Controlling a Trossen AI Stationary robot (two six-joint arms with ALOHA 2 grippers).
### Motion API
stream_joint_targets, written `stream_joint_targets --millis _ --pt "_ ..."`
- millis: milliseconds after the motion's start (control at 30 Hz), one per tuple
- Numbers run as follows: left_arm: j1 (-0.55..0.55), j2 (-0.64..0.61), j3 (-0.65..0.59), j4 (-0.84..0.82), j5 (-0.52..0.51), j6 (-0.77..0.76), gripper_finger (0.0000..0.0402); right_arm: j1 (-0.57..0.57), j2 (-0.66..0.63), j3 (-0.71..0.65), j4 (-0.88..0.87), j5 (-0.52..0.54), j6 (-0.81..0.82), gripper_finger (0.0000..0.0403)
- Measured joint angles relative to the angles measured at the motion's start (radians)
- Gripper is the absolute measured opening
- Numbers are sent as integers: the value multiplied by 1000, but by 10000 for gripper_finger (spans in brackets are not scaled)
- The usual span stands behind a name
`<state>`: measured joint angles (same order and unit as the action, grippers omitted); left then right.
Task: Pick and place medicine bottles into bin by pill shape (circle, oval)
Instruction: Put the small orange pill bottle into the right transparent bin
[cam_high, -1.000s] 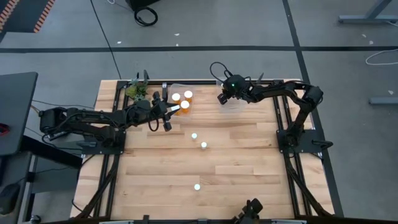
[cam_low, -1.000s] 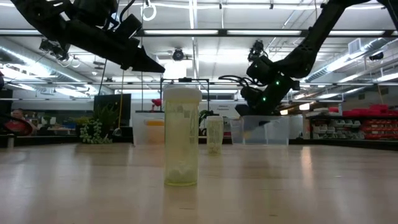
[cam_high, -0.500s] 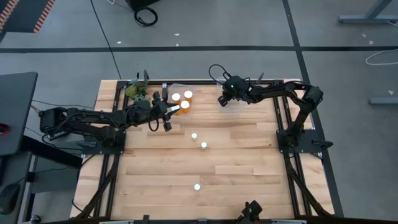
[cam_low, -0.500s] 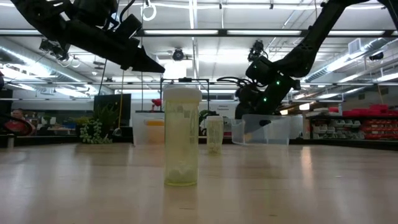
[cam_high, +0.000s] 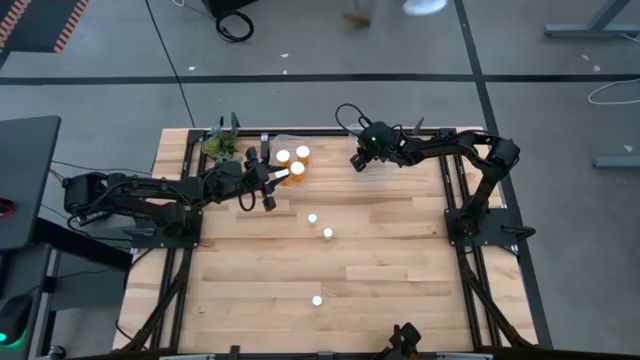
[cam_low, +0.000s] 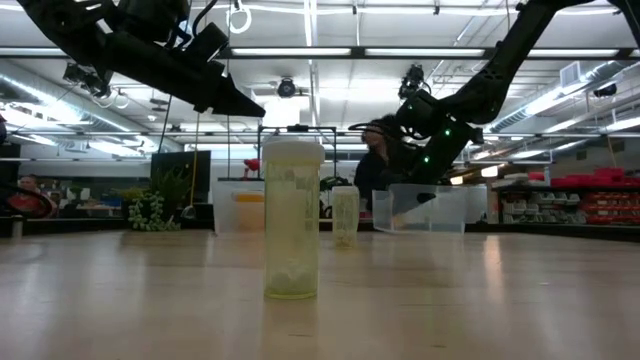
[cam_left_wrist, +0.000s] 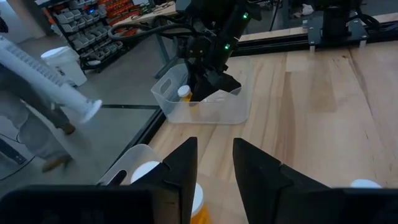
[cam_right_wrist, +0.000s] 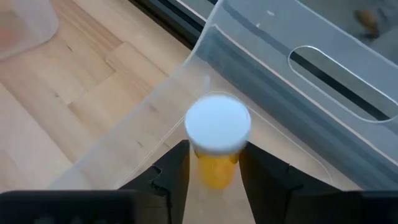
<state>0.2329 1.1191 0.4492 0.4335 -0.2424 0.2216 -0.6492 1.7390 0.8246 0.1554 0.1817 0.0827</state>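
Observation:
My right gripper (cam_high: 357, 160) hangs open over the clear right bin (cam_high: 381, 172) at the table's far side. An orange bottle with a white cap (cam_right_wrist: 217, 123) stands upright on the bin floor below it. The fingers stand on either side of the bottle without touching it. The bottle also shows in the left wrist view (cam_left_wrist: 184, 93). My left gripper (cam_high: 268, 188) is open and empty beside the clear left bin (cam_high: 277, 142), which holds three bottles (cam_high: 297, 170). Three loose bottles (cam_high: 312, 219) (cam_high: 327, 234) (cam_high: 317, 299) stand upright on the table.
A small green plant (cam_high: 220, 145) stands at the far left corner, beside the left bin. In the low view the nearest loose bottle (cam_low: 292, 220) stands in front, with another (cam_low: 345, 215) behind it. A person shows beyond the table's far edge (cam_low: 375, 165).
My right gripper has gone down a little into the right bin. A person has come into view behind the table.

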Motion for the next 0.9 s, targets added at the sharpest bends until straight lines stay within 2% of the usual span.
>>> stream_joint_targets --millis 433,900 --pt "0 0 0 0 0 0 112 0 -3 0 -6 -2 -2 161" --pt "0 0 0 -4 0 -1 112 0 -18 50 -111 -22 -23 162"
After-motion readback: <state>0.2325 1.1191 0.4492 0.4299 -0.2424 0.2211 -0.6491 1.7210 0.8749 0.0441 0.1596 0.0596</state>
